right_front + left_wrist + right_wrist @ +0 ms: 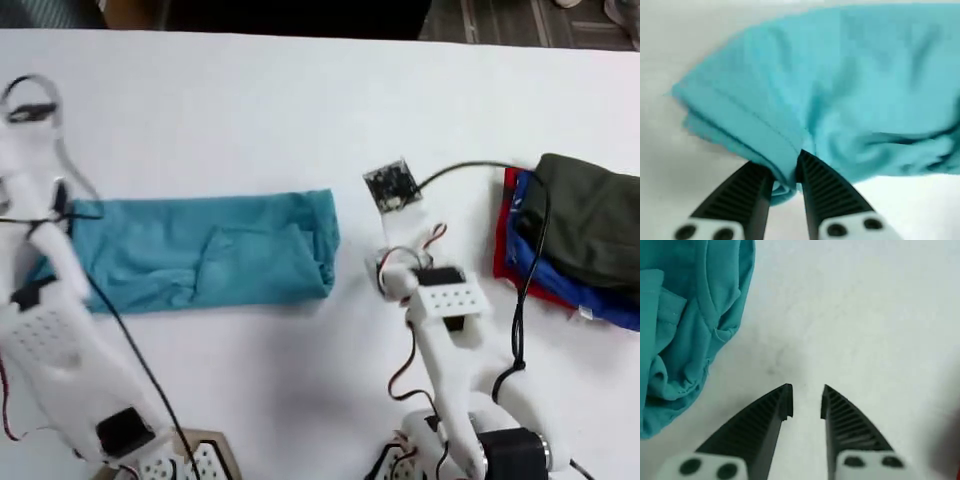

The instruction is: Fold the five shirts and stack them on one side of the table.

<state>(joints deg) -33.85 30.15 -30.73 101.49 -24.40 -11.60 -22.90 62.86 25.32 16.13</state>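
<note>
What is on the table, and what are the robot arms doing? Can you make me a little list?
Shirt in progress: teal cloth shirt, folded into a long strip, flat on the white table
Left fingers: shut on an edge of the teal shirt
Right fingers: open, over bare table near the shirt's opposite end
Stack: dark green folded shirt on top, blue folded shirt under it, red folded shirt at the bottom
Stack place: table side by the right arm
Shirts visible: four
</note>
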